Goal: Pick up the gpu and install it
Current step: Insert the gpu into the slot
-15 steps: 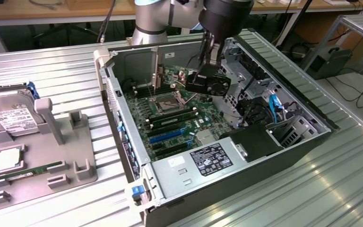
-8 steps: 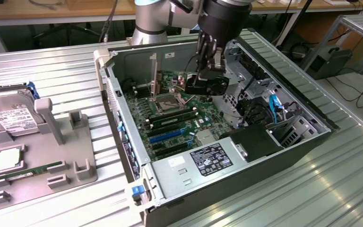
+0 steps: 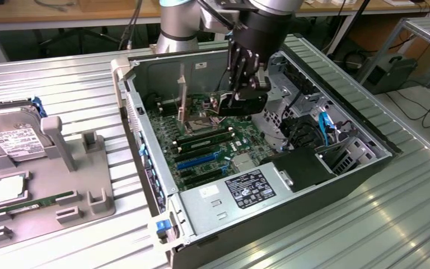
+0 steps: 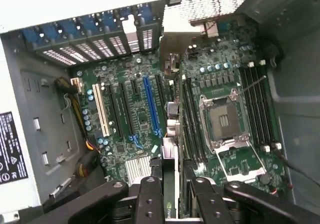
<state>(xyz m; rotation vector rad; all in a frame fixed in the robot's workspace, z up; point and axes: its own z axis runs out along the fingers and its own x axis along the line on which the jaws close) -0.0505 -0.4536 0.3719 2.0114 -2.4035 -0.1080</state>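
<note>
My gripper hangs inside the open computer case, above the motherboard. It is shut on the gpu, a black card held on edge with its silver bracket toward the case's rear wall. In the wrist view the gpu runs edge-on between the two black fingers, and its bracket reaches the rear slot openings. The card hovers above the board, between the blue expansion slot and the memory slots. I cannot tell whether it touches a slot.
A grey holder tray at the exterior view's left carries a hard drive, a green memory stick and a processor chip. Inside the case sit the power supply, drive cages and an open processor socket.
</note>
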